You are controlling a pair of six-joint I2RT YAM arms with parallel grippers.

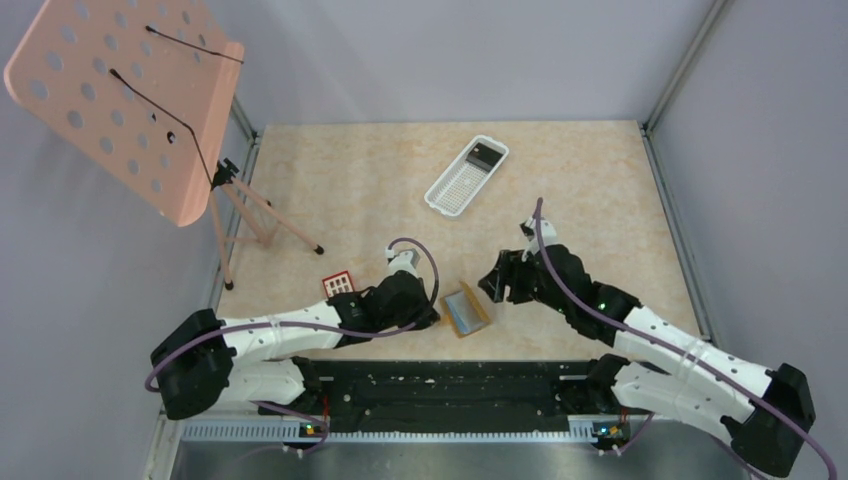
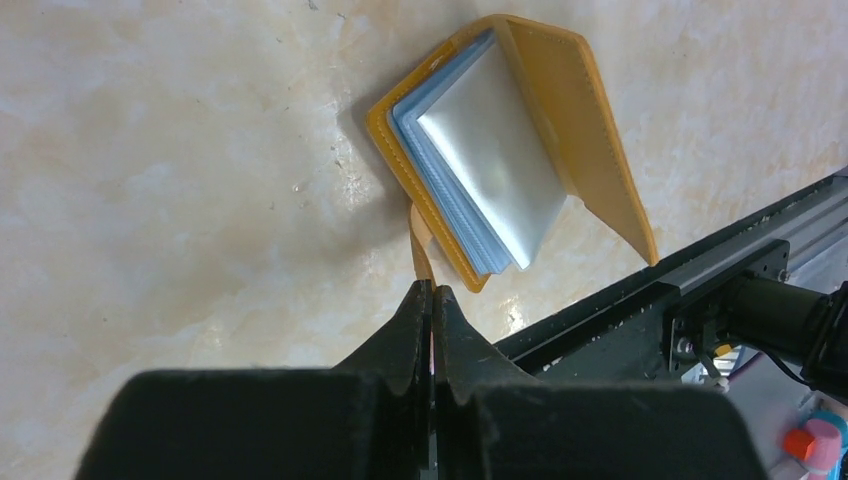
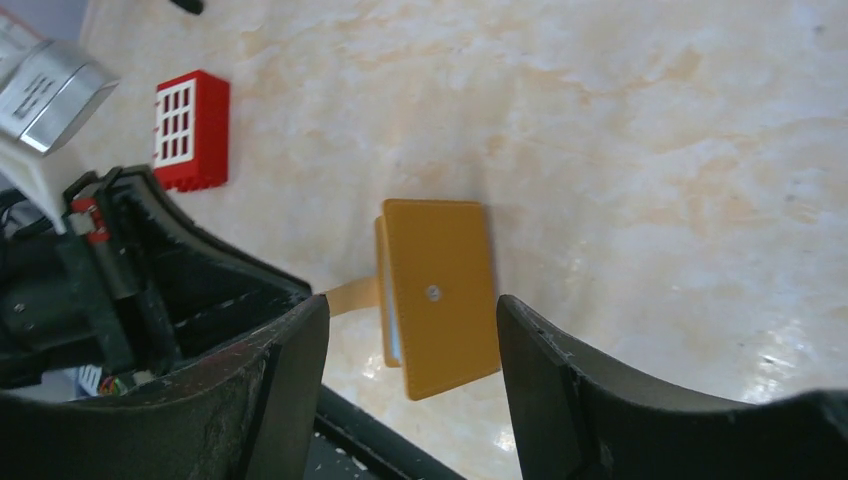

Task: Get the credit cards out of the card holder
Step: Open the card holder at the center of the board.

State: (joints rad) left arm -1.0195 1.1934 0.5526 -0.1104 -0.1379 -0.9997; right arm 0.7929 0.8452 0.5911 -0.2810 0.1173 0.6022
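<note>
The tan card holder (image 1: 467, 310) lies half open near the table's front edge, one cover raised (image 2: 580, 130). Pale blue and silvery plastic card sleeves sit stacked inside it. My left gripper (image 2: 432, 292) is shut on the holder's small tab (image 2: 420, 235), just left of the holder in the top view (image 1: 432, 318). My right gripper (image 3: 410, 312) stands open just right of the holder (image 1: 493, 284). The raised cover's outer face (image 3: 440, 290), with a small stud, shows between its fingers. I cannot tell whether they touch it.
A red gridded block (image 1: 338, 284) lies behind the left arm. A white slotted tray (image 1: 466, 175) with a dark item stands at the back. A pink perforated stand (image 1: 130, 100) on tripod legs fills the far left. A black rail (image 1: 440, 385) runs along the front edge.
</note>
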